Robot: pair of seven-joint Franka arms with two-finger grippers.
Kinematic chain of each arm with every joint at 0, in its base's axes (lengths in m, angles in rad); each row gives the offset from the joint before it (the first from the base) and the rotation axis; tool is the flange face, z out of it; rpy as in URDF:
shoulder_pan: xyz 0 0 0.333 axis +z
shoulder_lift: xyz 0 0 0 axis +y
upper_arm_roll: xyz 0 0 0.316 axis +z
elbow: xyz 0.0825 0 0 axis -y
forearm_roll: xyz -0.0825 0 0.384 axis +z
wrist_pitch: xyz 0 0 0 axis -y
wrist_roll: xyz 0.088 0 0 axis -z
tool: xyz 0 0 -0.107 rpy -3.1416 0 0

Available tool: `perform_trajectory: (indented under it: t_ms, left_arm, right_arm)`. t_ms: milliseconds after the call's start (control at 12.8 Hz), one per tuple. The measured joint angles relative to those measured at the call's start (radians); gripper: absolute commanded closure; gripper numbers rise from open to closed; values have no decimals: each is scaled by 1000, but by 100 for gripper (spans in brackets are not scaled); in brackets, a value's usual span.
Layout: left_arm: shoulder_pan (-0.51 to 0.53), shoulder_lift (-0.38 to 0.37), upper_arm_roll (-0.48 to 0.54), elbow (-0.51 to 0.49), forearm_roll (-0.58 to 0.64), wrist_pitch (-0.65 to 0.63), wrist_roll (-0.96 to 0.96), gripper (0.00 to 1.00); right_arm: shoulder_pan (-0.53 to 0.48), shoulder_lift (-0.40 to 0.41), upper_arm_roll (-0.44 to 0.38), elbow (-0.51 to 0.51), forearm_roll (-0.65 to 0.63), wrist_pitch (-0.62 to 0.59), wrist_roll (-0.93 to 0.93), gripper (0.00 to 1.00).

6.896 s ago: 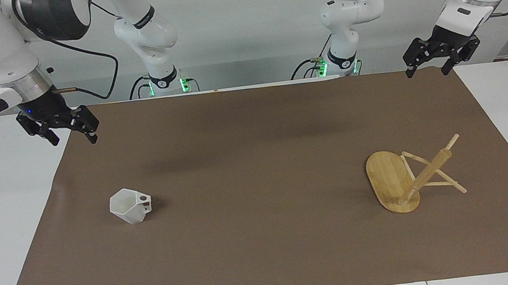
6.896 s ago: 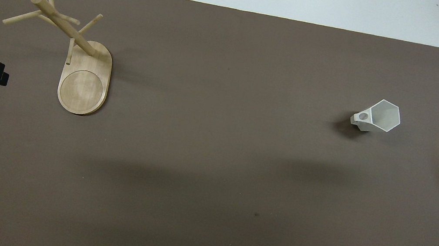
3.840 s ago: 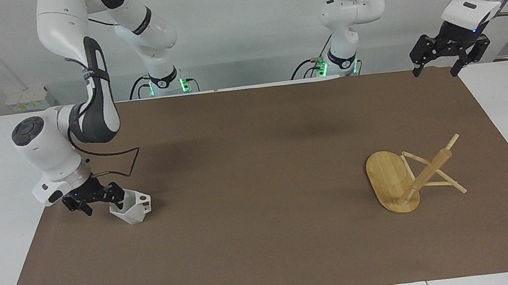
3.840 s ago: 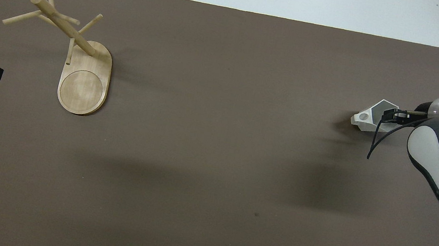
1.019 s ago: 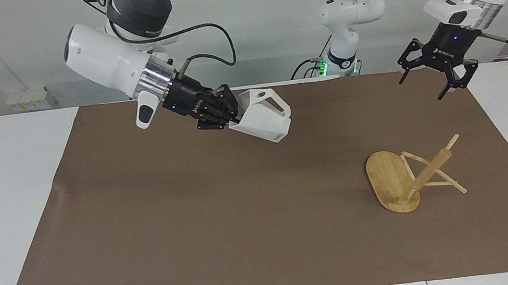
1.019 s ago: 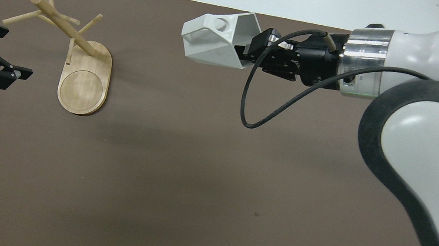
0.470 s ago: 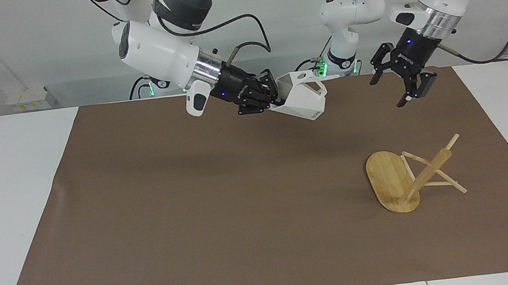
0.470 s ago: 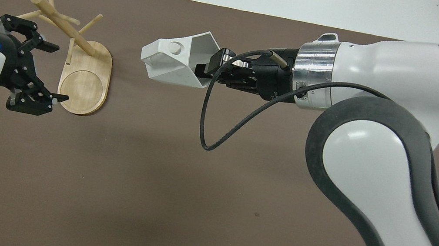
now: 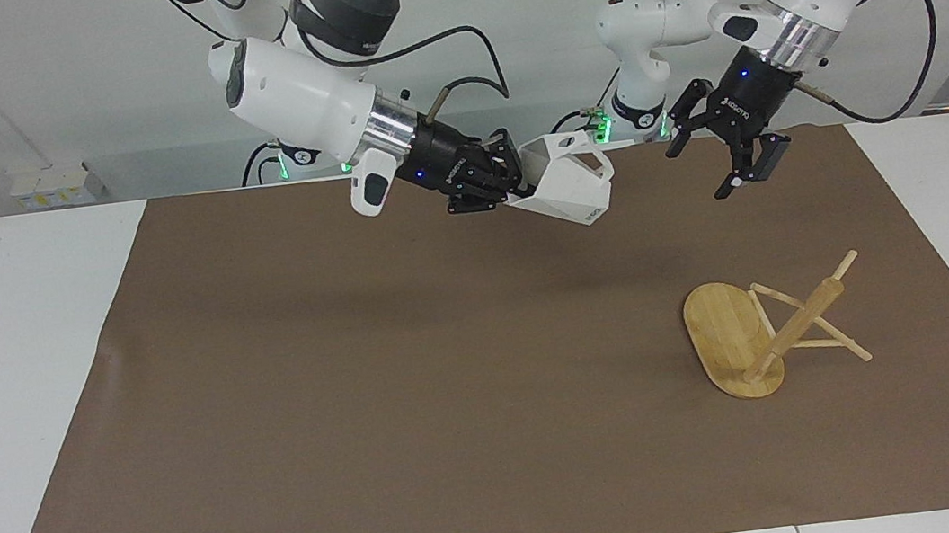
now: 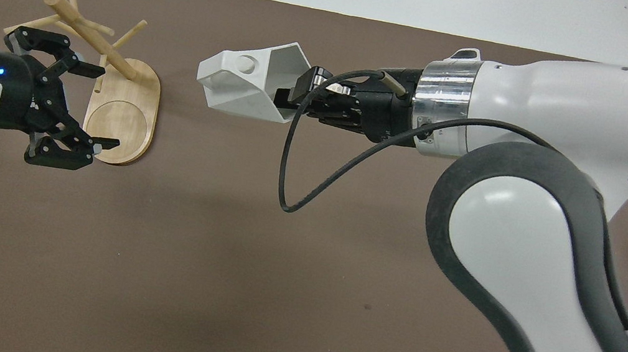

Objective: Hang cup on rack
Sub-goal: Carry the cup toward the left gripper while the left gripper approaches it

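Observation:
My right gripper (image 9: pixel 510 185) is shut on the rim of the white faceted cup (image 9: pixel 566 187) and holds it on its side in the air over the middle of the brown mat, handle up. It shows in the overhead view too: the right gripper (image 10: pixel 295 94) and the cup (image 10: pixel 246 86). The bamboo rack (image 9: pixel 722 327) stands on the mat toward the left arm's end, its pegs bare; it also shows in the overhead view (image 10: pixel 127 121). My left gripper (image 9: pixel 710 160) is open and empty, raised over the mat beside the rack, apart from cup and rack; in the overhead view the left gripper (image 10: pixel 87 104) overlaps the rack's base.
A brown mat (image 9: pixel 418 400) covers most of the white table (image 9: pixel 6 360). A black cable (image 10: pixel 317 157) loops down from the right wrist.
The right gripper has carried the cup slightly further toward the left arm's end. The left gripper, still open, has moved a little toward the cup.

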Motion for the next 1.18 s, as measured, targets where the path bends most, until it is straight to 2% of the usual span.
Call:
perform_trajectory:
  t_ms: [157,313,784,1175]
  left_arm:
    - [1,10,3,-1,-89,6,0,0]
    - [1,26,3,6,-126,16,0,0]
    - [-38,38,-14,24,-141,23,1,0]
    - [-55,114,-27,132,-160,24,-8,0]
  right_arm:
    - [38,0,0,-16,0,48,16,100]
    - [46,0,0,-23,0,50,21,100]
    - [45,0,-3,-25,0,50,21,100]
    - [45,0,-6,-26,0,50,21,100]
